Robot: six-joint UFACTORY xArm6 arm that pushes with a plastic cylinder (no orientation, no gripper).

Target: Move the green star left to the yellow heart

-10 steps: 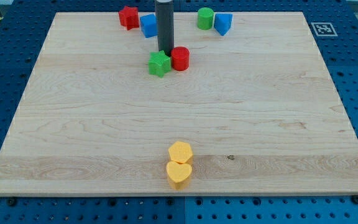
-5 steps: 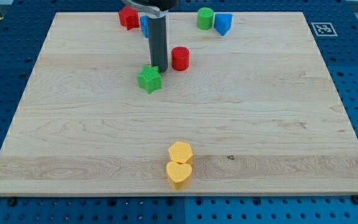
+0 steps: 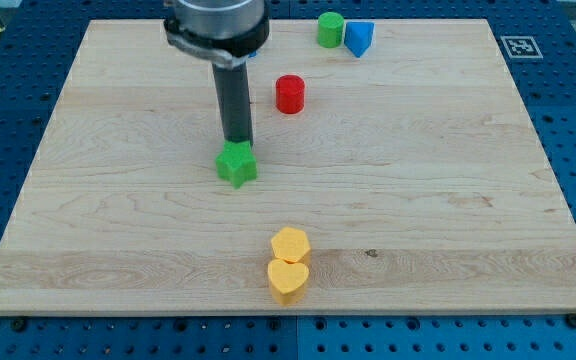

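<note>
Against the green star's (image 3: pixel 236 164) top edge rests my tip (image 3: pixel 237 143); yellow heart (image 3: pixel 288 280) well below.

Red cylinder (image 3: pixel 289 94) mid-board — green cylinder (image 3: pixel 330 29) touching blue block (image 3: pixel 359 38).

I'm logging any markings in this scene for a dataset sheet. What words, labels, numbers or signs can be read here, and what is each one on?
No words, brand names or numbers can be read anywhere in the camera view.
The only sign is a black-and-white square fiducial marker at the wooden board's corner toward the view's top right; it is a pattern, not text.
The blocks show no printing.
</note>
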